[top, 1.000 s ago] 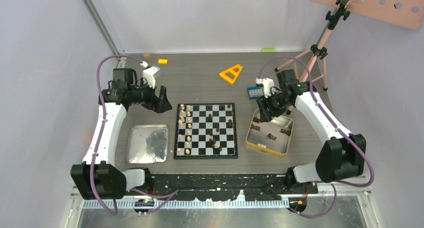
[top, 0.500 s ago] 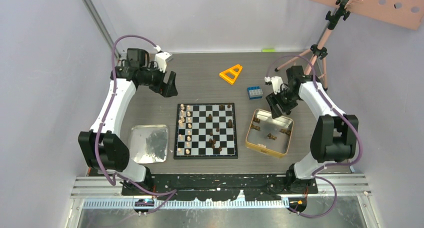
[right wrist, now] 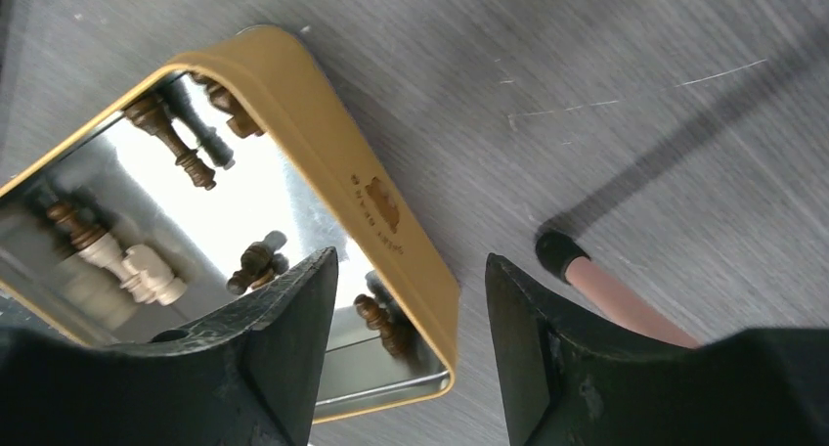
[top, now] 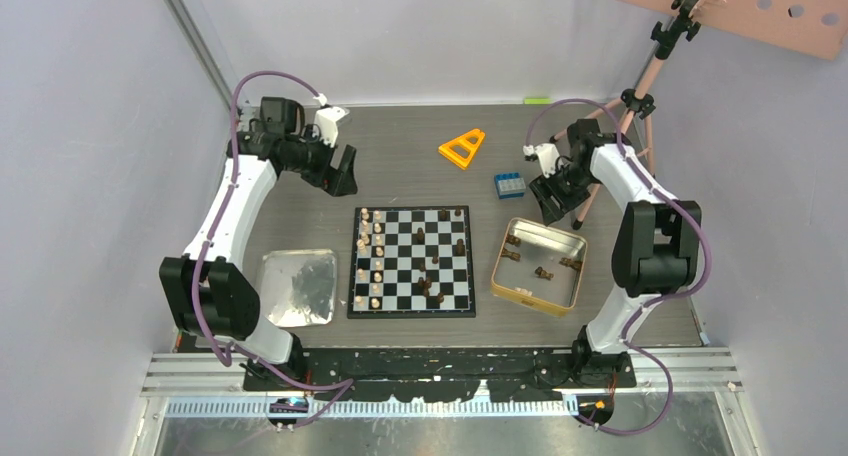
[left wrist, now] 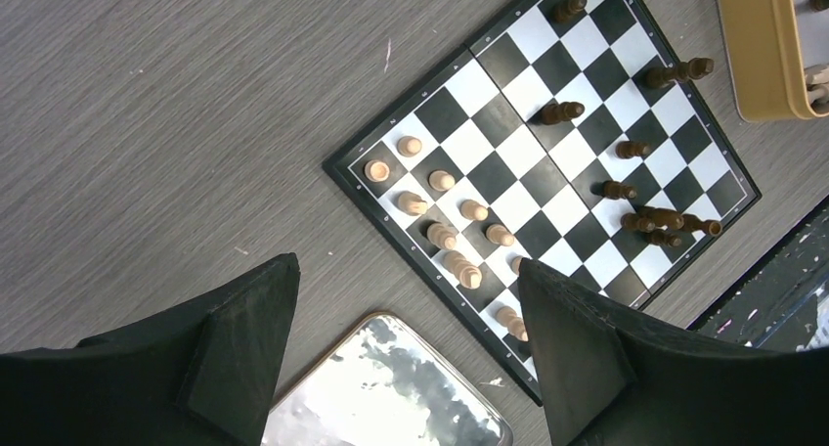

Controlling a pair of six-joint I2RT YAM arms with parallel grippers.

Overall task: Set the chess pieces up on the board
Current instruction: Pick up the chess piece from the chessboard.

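Note:
The board (top: 398, 238) lies in the middle of the table. Light tan chess pieces (top: 372, 256) stand in its two left columns, and dark brown ones (top: 428, 284) are scattered over the rest. More dark pieces (top: 543, 273) lie in the gold-rimmed tin (top: 497, 276). My left gripper (top: 343, 171) hovers beyond the board's far left corner, open and empty. In the left wrist view it (left wrist: 406, 270) looks down on the board (left wrist: 508, 153) and the light pieces (left wrist: 442, 182). My right gripper (top: 553, 198) is open and empty beyond the tin. In its wrist view it (right wrist: 411, 262) hangs over the tin's rim (right wrist: 391, 211).
A shiny silver tray (top: 262, 296) sits left of the board. A blue brick (top: 509, 185) and an orange triangle (top: 463, 148) lie beyond the board. A pink tripod (top: 620, 106) stands at the back right, one leg (right wrist: 606, 289) close to my right fingers.
Both arms have drawn away towards the back of the table. The left gripper left the board's left side. The right gripper left the tin and now sits near the tripod leg.

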